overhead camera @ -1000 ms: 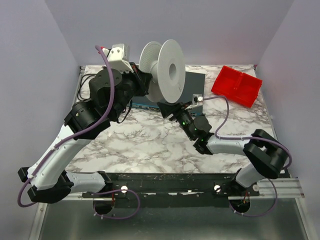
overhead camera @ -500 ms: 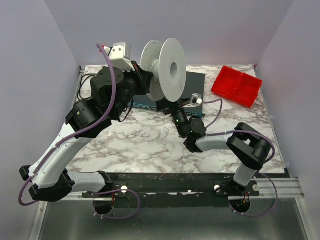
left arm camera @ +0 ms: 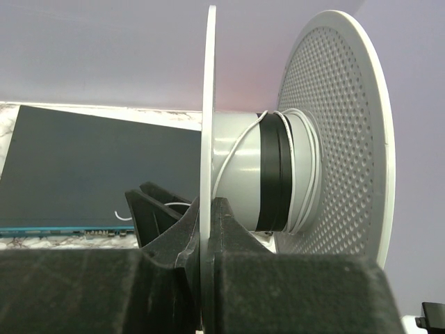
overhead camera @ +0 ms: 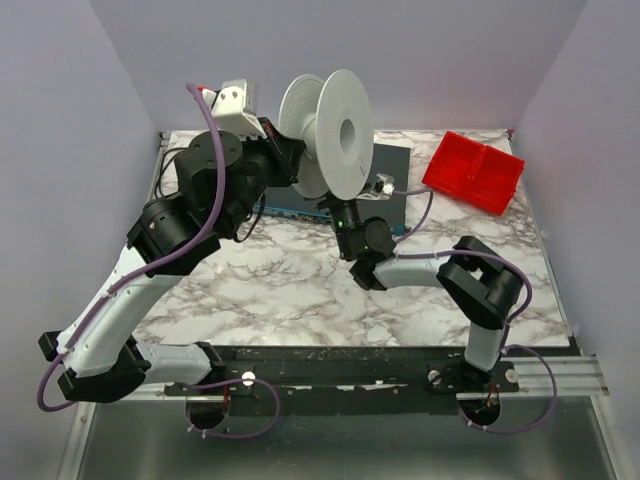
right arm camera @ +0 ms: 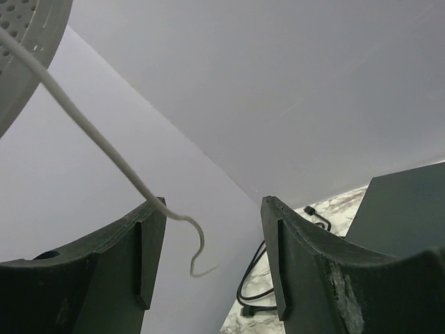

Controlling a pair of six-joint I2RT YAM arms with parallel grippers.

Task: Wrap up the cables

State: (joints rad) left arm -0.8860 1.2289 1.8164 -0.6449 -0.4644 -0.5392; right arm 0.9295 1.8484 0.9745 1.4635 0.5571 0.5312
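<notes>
The marble table [overhead camera: 300, 290] is carrying everything, with the two arms reaching across it from the near edge. The left arm [overhead camera: 120, 300] is rising along the left side and bending in toward the back; the right arm [overhead camera: 430, 268] is folding low over the middle of the table, its wrist pointing up and back.

A white spool [overhead camera: 325, 110] with two broad perforated flanges is hanging in the air above the back of the table, axis roughly level. Behind and under it a flat dark box [overhead camera: 390, 160] with a blue front edge is lying on the marble. A red tray [overhead camera: 470, 175] is sitting at the back right corner, well apart from both arms. A black cord [overhead camera: 165, 170] is lying coiled at the back left.

The left gripper [left arm camera: 206, 223] is pinching the rim of the spool's near flange, fingers squeezed tight on the thin plate. The right gripper [right arm camera: 212, 229] is hovering just below the spool with its fingers standing wide apart, gripping nothing.

The thin white wire [left arm camera: 233, 153] is sitting partly wound on the spool's hub beside a black band. One loose strand is running down from the flange, and in the right wrist view its curled free end [right arm camera: 104, 149] is dangling in the gap beside one finger.
</notes>
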